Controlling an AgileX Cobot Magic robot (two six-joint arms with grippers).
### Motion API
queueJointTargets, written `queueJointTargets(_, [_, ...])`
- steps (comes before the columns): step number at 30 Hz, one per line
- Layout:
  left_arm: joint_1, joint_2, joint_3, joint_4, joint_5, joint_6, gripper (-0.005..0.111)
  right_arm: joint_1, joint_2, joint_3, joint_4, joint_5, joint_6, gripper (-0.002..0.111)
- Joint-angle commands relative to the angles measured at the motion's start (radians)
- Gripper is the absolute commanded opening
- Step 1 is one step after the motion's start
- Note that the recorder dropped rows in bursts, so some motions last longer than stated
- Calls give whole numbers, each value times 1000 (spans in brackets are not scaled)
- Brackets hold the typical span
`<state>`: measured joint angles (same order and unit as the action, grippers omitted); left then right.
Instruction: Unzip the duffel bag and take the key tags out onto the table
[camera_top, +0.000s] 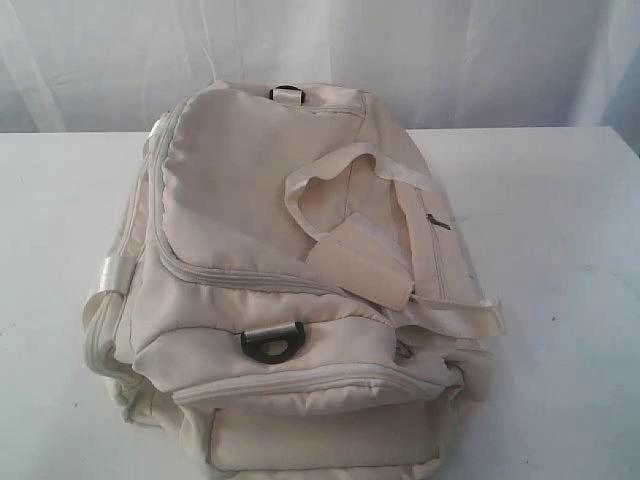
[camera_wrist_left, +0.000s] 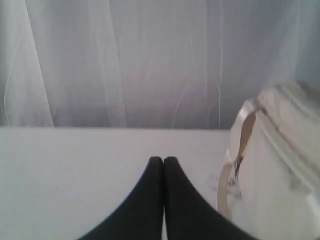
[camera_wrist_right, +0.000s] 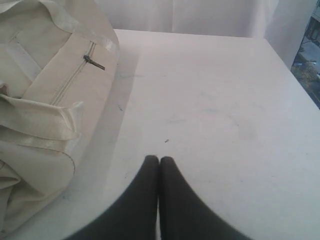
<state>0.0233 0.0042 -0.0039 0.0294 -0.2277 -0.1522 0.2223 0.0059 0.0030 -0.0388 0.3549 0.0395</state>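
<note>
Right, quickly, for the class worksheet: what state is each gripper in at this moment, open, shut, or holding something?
Left gripper: shut, holding nothing, beside the duffel bag.
Right gripper: shut, holding nothing.

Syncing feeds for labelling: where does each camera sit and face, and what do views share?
Exterior: raised, looking down on the duffel bag on the table; no arm shows.
Left wrist: low on left arm, facing the curtain; left gripper, jaws shut.
Right wrist: on right arm, angled down across table; right gripper, jaws shut.
Shared: exterior and right wrist both show the side zipper pull.
</note>
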Motion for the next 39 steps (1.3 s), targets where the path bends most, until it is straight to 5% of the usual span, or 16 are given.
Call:
queueJointTargets(1, [2,-4,4,-12,-278,3,0,6,-6,-3,-3,-19,2,0])
queueJointTargets(4, [2,4,-27,-129,-379,-8,0,6,-6,-3,-3,-19,2,0])
queueJointTargets(9, [2,165,-260,-164,-272,-8,0,6,-6,-3,-10,-12,2,0])
queueJointTargets(15, [2,442,-568,-155,208,-3,0,6,-6,-3,-9,-49,2,0])
queueJointTargets(20, [2,644,-795,-196,669,164,0,6,-6,-3,-9,-294,2,0])
queueJointTargets(27, [2,890,-1034,-751,1131,753,0,6,-6,-3,-9,-746,16,0])
queueJointTargets(30, [2,979,-1095,-971,1283,909,0,6,-6,-3,-14,-915,166,0])
queueJointTargets(33, [2,1043,-1133,-1073,1354,972,0,6,-6,-42,-54,-701,306,0])
queueJointTargets(39, [-62,1130,-1200,-1049,1362,972,0,8,74,-193,-9,-108,505,0])
